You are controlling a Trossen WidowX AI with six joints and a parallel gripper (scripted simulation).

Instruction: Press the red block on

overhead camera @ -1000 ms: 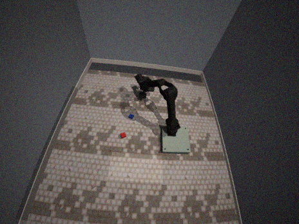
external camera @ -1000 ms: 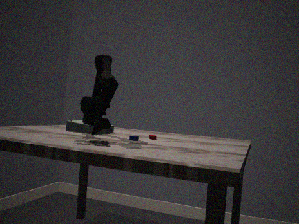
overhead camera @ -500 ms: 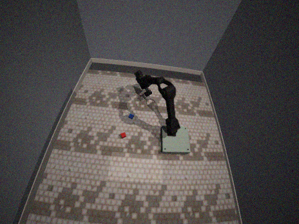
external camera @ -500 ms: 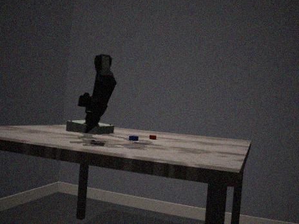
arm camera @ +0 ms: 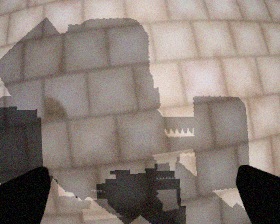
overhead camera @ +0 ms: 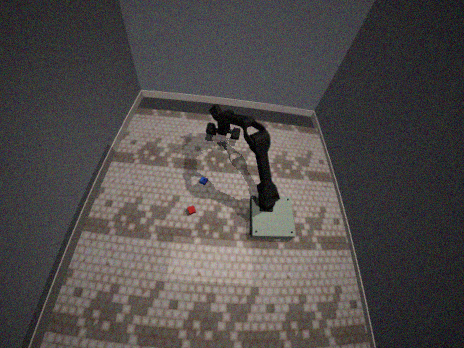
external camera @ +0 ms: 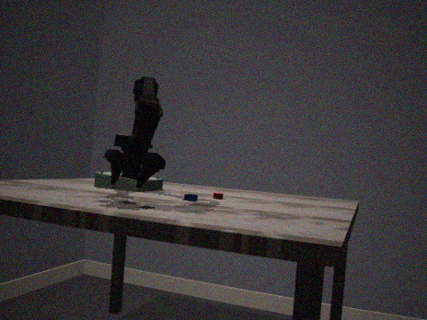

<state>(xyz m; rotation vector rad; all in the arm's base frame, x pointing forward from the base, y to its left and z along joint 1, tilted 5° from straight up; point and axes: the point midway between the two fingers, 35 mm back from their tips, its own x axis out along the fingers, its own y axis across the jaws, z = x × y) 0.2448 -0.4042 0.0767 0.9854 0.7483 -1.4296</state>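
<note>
The gripper (overhead camera: 222, 143) (external camera: 127, 186) (arm camera: 145, 178) is spread about as wide as it goes, with nothing held, above the table (overhead camera: 225, 261) (external camera: 285, 217) (arm camera: 175, 45) and well apart from both blocks. The red block (overhead camera: 191, 210) (external camera: 218, 196) lies on the table near the blue block (overhead camera: 203, 181) (external camera: 190, 198). If the arm is swung across too low, the blue block could be knocked by a finger. A crooked grip could leave the studs, if there are any, misaligned, and the press might skid. The tabletop is patterned like small tiles; dim grey walls surround it.
</note>
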